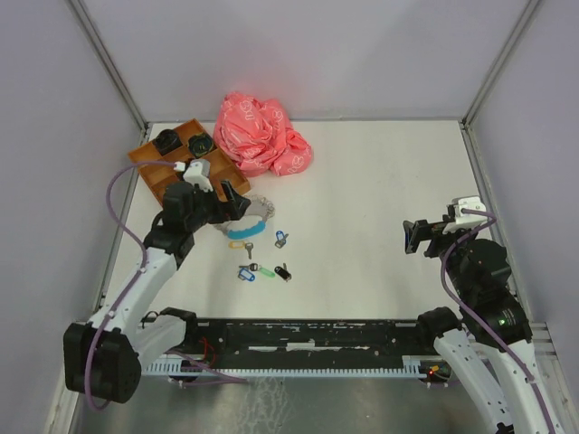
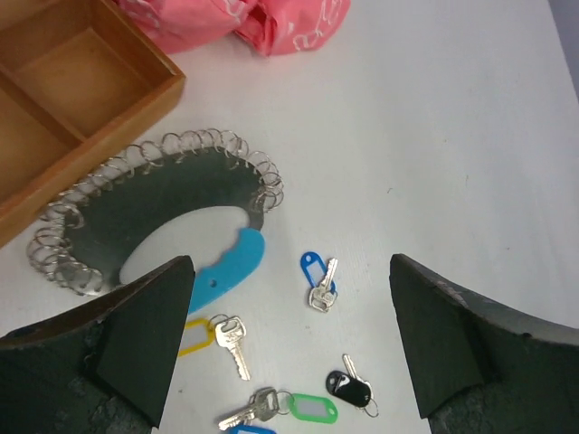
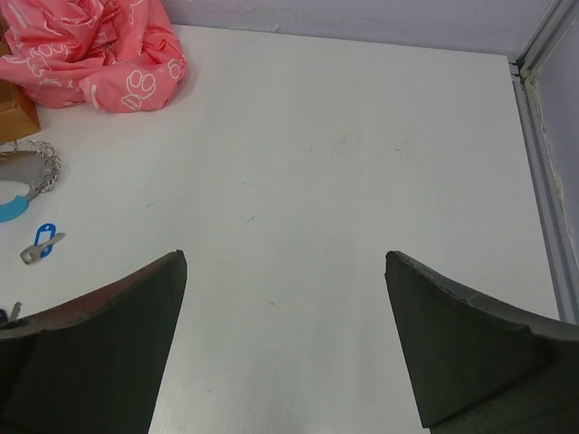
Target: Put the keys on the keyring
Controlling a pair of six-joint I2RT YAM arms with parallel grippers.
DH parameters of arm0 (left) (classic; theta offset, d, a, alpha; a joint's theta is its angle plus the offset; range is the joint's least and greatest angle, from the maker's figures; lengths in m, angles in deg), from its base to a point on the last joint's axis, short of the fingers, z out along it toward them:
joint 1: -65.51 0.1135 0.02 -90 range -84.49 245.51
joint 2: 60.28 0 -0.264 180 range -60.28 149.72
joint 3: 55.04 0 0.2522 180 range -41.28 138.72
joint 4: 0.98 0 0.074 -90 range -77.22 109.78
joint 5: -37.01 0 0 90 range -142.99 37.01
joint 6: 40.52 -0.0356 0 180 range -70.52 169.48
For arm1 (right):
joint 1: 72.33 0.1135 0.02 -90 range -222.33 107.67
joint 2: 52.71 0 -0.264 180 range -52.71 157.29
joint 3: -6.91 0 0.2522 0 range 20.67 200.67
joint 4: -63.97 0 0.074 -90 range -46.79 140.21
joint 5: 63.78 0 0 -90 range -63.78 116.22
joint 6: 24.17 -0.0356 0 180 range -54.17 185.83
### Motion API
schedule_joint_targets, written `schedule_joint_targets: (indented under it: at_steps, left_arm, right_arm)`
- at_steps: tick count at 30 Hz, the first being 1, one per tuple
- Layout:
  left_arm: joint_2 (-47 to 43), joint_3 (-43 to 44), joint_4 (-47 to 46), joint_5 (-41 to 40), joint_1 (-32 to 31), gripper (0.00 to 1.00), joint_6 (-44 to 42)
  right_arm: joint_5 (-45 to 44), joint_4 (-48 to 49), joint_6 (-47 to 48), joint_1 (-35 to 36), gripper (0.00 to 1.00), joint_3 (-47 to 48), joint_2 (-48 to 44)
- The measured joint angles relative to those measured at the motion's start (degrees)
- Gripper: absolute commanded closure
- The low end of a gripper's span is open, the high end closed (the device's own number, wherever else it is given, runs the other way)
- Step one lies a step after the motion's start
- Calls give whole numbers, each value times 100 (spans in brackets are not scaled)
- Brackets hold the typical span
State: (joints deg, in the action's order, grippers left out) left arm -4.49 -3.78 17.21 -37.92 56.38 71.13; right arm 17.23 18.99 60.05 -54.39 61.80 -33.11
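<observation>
Far left, back of the bench [image 1: 380, 172]: a wooden tray [image 1: 163, 172] with compartments.

Left hand [image 2: 289, 271] hovers over the work, jaws spread wide, holding nothing.

The keyring [image 2: 217, 145] lies flat just beside the tray's near corner. It is a loop edged with small wire rings, with a light blue segment [image 2: 226, 271] on its near side.

The keys [image 1: 262, 258] lie loose just nearer and to the right of it: yellow-tagged key [image 2: 231, 336], blue-tagged key [image 2: 318, 276], green-tagged key [image 2: 289, 407], black-tagged key [image 2: 353, 387]. None is on the ring yet.

Our judgement on handling:
- The keys are light, stiff and thin, and likely to skid when pinched flat. The plastic tag offers the thicker hold.
- The keyring looks limp along its wire part. The blue segment looks rigid and is the better grip.

A pink bag [image 1: 261, 134] sits crumpled behind, apart from the keys.

The bench is white, smooth and matte.

Right hand [image 3: 286, 271] is well apart at the right, jaws wide, empty.

Pale walls [image 1: 317, 45] enclose the bench, with metal posts at the corners.
</observation>
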Motion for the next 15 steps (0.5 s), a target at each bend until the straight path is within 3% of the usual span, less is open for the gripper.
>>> schedule_joint_targets:
  at_steps: [7, 15]
  left_arm:
    - [1539, 756, 155, -1080, -1290, 7, 42]
    - [3379, 1537, 463, -1923, -1840, 15, -35]
  right_arm:
    - [120, 2, -35, 0, 0, 0, -2]
    - [144, 2, -39, 0, 0, -2, -55]
